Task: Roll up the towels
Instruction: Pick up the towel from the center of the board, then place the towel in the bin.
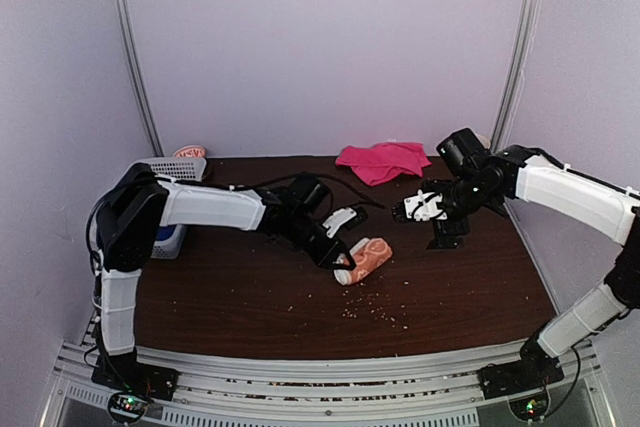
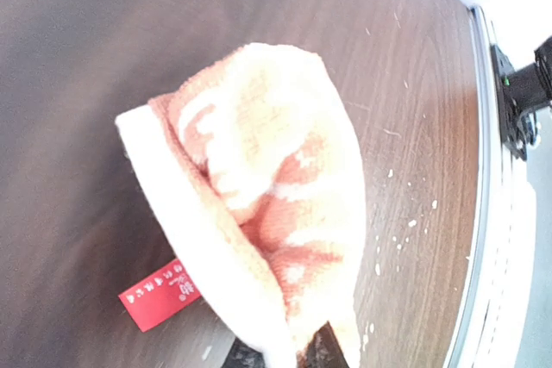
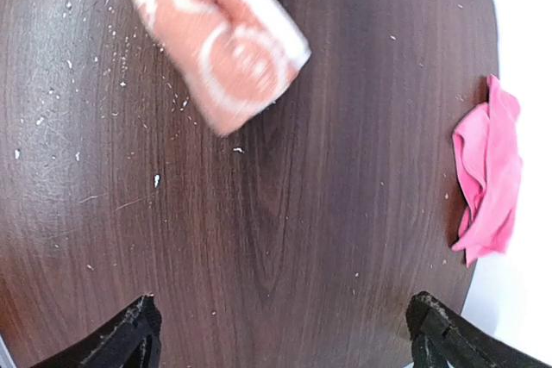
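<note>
Your left pincer point(image 1: 337, 253) narrow, clamped on left end of orange patterned towel point(image 1: 365, 259). Towel rolled, held just above desk point(image 1: 230, 297) at frame centre, red label point(image 2: 159, 293) poking out beneath. Your right pincer point(image 1: 413, 209) spread wide, empty, just right of roll, not touching. Pink towel point(image 1: 382, 160) crumpled, not rolled, upper centre at desk's far edge. Crumbs point(image 1: 385, 312) scattered below roll.
</note>
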Controlling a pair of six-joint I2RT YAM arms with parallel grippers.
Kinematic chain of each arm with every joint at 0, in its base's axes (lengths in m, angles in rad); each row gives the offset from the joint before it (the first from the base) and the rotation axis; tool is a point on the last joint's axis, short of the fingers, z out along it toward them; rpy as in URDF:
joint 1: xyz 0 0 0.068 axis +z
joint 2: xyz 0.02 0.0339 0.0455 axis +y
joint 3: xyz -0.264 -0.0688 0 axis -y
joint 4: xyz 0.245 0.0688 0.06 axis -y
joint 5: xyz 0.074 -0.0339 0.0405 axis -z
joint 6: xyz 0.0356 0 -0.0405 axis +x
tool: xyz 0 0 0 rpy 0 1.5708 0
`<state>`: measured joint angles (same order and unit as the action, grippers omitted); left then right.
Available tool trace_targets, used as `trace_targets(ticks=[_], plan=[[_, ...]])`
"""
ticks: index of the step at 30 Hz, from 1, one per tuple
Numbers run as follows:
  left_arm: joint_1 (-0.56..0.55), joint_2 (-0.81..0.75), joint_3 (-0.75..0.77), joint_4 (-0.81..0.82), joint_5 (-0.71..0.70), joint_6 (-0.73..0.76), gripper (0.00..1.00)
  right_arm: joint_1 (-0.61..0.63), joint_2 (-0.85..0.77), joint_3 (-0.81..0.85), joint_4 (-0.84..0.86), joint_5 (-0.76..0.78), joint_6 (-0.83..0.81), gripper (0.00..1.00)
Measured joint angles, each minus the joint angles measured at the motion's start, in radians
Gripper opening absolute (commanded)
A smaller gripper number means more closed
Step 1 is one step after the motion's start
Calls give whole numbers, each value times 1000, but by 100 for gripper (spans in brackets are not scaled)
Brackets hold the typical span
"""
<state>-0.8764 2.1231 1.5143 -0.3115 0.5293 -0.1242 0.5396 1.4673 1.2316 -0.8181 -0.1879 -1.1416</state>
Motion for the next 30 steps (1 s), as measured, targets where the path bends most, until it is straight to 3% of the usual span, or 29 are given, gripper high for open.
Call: trace_targets(ticks=[9,19,30], plan=[[131,-293,-105,4,-181,-23,0,-2,-71,-88,40,10,149,100],[499,-552,-168,-77,-294,-6,0,9,-30,-134,171,27,278,100],[844,-673,-242,-253,-371,76,0,80,-19,-145,221,27,362,100]])
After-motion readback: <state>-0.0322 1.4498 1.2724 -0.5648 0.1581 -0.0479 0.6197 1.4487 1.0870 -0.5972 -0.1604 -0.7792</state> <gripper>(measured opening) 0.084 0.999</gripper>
